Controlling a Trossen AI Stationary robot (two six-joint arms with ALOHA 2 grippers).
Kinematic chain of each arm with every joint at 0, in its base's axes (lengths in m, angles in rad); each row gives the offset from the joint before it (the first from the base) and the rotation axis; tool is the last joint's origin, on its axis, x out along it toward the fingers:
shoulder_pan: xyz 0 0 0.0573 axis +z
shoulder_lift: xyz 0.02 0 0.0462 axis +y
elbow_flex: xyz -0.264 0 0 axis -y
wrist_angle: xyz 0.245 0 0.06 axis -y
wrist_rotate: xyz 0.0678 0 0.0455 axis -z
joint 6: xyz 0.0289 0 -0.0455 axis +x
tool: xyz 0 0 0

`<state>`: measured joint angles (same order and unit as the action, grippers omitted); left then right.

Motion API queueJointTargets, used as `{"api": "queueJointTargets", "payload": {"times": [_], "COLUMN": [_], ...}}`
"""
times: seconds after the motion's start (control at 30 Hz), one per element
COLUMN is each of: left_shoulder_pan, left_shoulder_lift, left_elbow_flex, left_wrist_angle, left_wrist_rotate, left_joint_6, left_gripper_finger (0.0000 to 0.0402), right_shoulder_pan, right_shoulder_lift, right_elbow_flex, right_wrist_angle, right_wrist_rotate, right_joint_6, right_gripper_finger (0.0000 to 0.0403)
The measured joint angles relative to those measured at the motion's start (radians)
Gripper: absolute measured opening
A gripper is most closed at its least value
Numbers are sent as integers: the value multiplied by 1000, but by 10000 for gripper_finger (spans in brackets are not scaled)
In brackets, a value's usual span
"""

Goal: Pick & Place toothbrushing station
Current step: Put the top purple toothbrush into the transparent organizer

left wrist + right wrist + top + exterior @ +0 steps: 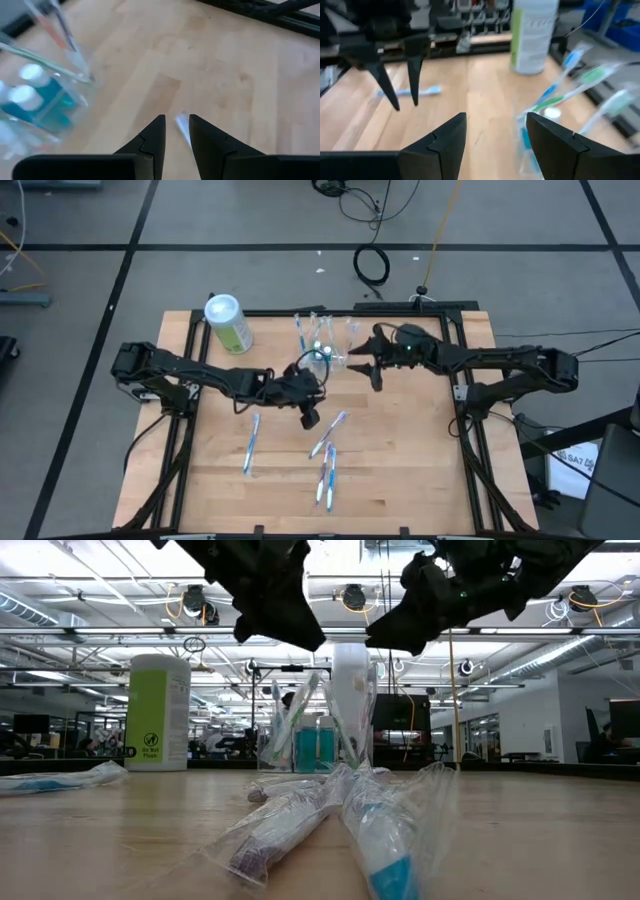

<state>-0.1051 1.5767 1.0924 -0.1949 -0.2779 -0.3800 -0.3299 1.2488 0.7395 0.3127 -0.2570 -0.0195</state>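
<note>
Your wooden bench (pixel 400 470) holds the toothbrushing station (pixel 325 345) (brushes upright); left pincer (pixel 175 131) and right pincer (pixel 495 131) flank it, both apart, empty.

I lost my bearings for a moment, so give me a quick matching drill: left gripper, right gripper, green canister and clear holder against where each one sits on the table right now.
Things:
1. left gripper
2. right gripper
3. green canister
4. clear holder

Places:
A. standing upright near the table's far left corner
B. hanging open just right of the holder
C. far centre of the table, toothbrushes upright in it
D. hanging over mid-table, above the loose wrapped toothbrushes

Pairs: 1-D, 2-B, 3-A, 4-C
</note>
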Motion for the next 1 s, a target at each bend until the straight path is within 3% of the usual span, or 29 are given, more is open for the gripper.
{"api": "queueJointTargets", "payload": {"times": [0.3,0.6,0.83,1.0], "left_shoulder_pan": [-61,-76,-68,-61], "left_shoulder_lift": [130,282,321,322], "left_elbow_flex": [0,0,0,0], "left_wrist_angle": [17,82,116,113], "left_wrist_rotate": [79,195,199,191], "left_joint_6": [-114,-201,-231,-228], "left_gripper_finger": [93,93,93,93], "right_shoulder_pan": [105,165,199,202], "right_shoulder_lift": [0,0,0,0], "right_elbow_flex": [0,0,0,0], "right_wrist_angle": [-86,-94,-127,-131], "right_wrist_rotate": [120,131,224,233], "right_joint_6": [-46,-46,-64,-72], "right_gripper_finger": [200,198,196,196]}}
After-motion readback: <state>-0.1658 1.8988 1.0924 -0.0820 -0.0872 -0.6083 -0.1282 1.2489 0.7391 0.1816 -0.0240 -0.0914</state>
